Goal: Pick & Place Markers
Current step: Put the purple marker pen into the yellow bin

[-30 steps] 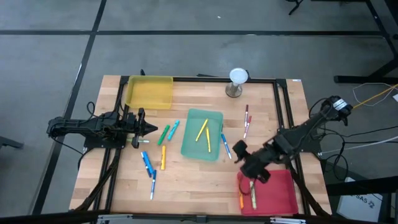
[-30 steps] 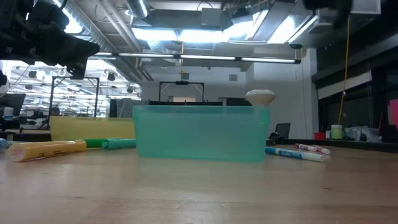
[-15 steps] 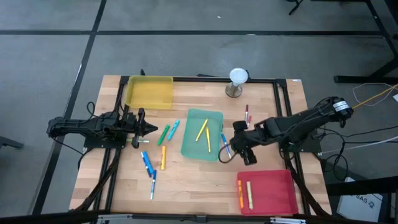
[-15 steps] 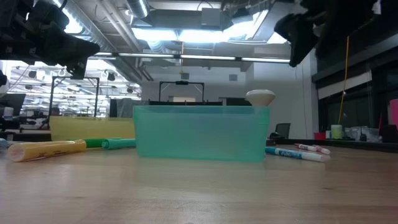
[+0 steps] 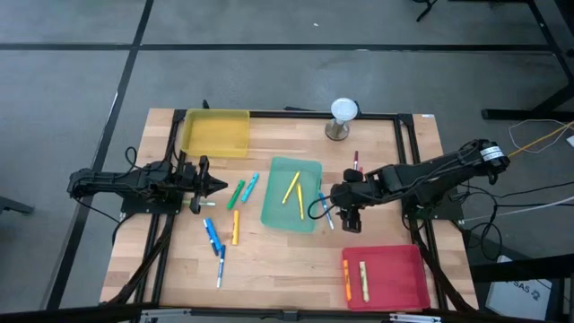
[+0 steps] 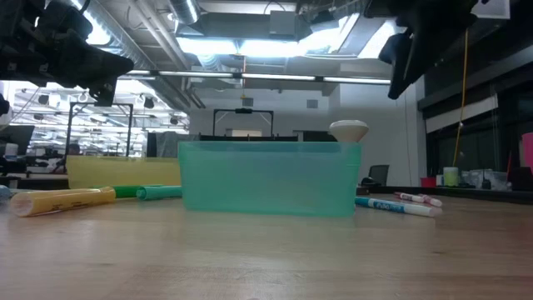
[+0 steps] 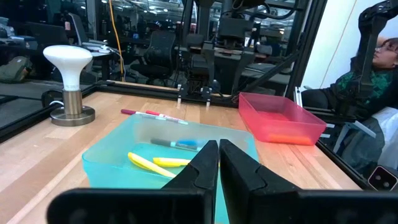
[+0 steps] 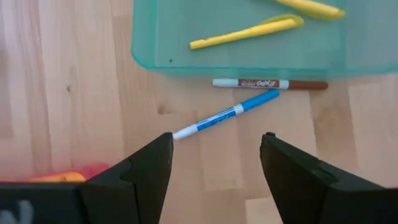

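My right gripper (image 5: 344,208) (image 8: 216,138) hangs open above the table, just right of the teal tray (image 5: 291,193). Straight below it lies a blue-and-white marker (image 8: 227,114) (image 5: 325,211), flat on the wood beside a brown-capped white marker (image 8: 268,83). Two yellow markers (image 5: 294,194) lie inside the teal tray. Green and teal markers (image 5: 241,190), and blue and orange ones (image 5: 222,235), lie on the wood left of the tray. An orange and a pale whitish-green marker (image 5: 356,280) lie in the red tray (image 5: 399,278). My left gripper (image 5: 213,186) (image 7: 219,163) waits shut at the table's left.
A yellow tray (image 5: 215,132) sits at the far left corner. A white mushroom-shaped lamp (image 5: 343,117) stands at the far edge, with a red marker (image 5: 355,161) near it. A black frame (image 5: 408,161) runs along the table's edges. In the low view my right gripper (image 6: 416,42) hangs high above the tabletop.
My right gripper has moved from the red tray's far left corner toward the far edge and a little left, to a spot beside the teal tray over the blue-and-white marker, turning as it went. Nothing else has moved.
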